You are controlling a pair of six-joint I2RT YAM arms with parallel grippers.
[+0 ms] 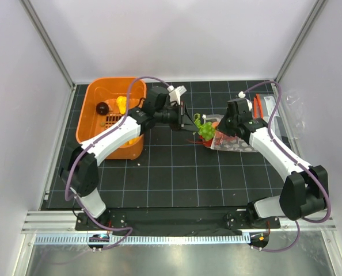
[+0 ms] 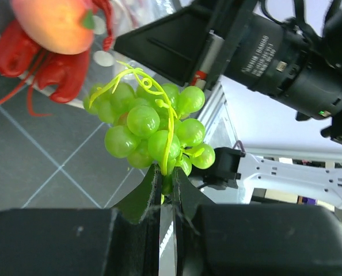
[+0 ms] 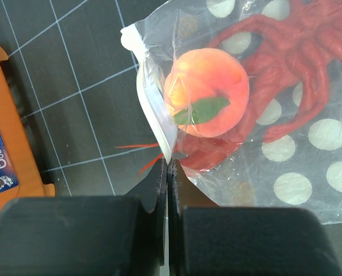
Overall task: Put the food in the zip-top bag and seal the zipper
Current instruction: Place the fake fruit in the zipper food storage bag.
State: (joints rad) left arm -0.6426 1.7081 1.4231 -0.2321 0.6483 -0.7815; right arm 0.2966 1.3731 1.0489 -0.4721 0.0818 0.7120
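The left tool (image 2: pixel 166 179) is squeezing the grapes (image 2: pixel 151 129), still outside the bag (image 3: pixel 286 167), while the right tool (image 3: pixel 166 168) is pinching its edge.

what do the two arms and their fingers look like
The left arm and right arm have white links between chunky black joints, each trailed by a thin purple cable. The fingers are matte black wedges tapering to thin tips. A black cylindrical wrist housing carries small white lettering.

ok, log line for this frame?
left gripper: shut on grape bunch | right gripper: shut on zip-top bag mouth | peach, lobster: in bag | zipper: open
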